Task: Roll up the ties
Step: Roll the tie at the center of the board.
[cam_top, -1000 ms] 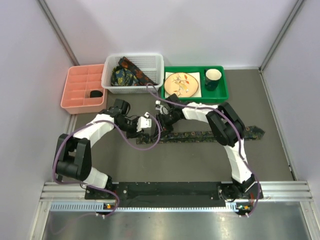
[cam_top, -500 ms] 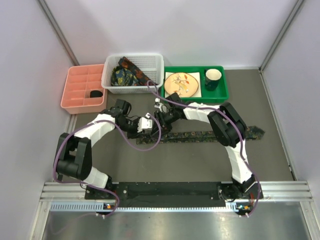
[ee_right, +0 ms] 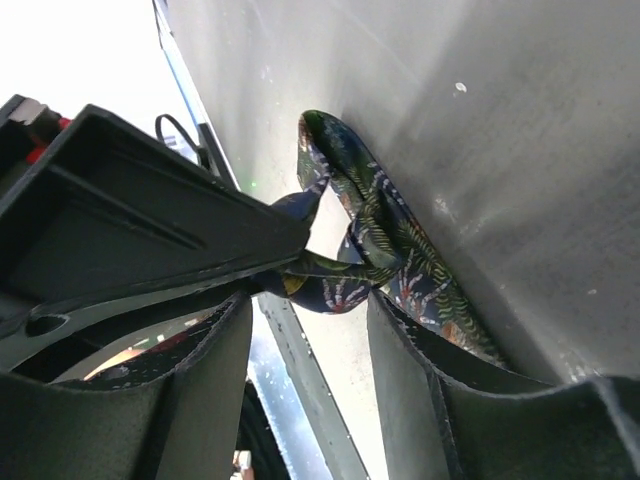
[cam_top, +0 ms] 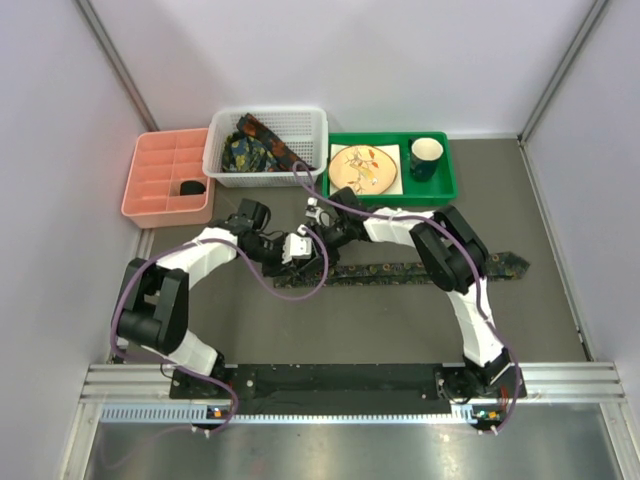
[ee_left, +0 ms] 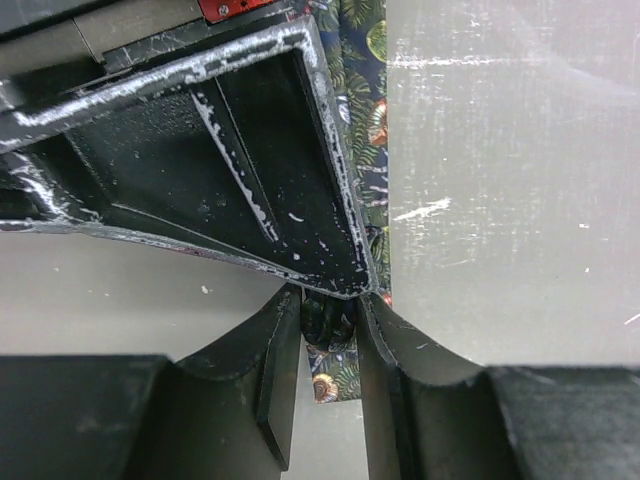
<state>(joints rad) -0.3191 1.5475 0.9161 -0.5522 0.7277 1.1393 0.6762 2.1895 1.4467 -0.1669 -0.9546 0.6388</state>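
One patterned tie (cam_top: 420, 270) lies flat across the table, its wide pointed end (cam_top: 505, 263) to the right. At its narrow left end the two grippers meet. My left gripper (cam_top: 300, 252) (ee_left: 330, 305) pinches a small rolled bit of the tie (ee_left: 328, 318), and a short tail (ee_left: 337, 375) hangs below it. Facing it, my right gripper (cam_top: 322, 236) (ee_right: 310, 300) stands open, with a loose loop of the tie (ee_right: 370, 220) just ahead of its fingertips and its right finger (ee_right: 400, 340) touching the cloth. More ties (cam_top: 255, 148) lie bundled in the white basket (cam_top: 215, 150).
A pink divided tray (cam_top: 150, 195) at the far left has a dark item (cam_top: 191, 187) in one cell. The green tray (cam_top: 448, 185) holds a plate (cam_top: 364, 168) and a cup (cam_top: 426, 157). A purple cable (cam_top: 295, 292) sags over the tie's left end.
My right gripper's jaws have spread apart from the tie's fold. Both grippers have edged a little farther from the arm bases, and the left still holds the rolled end.
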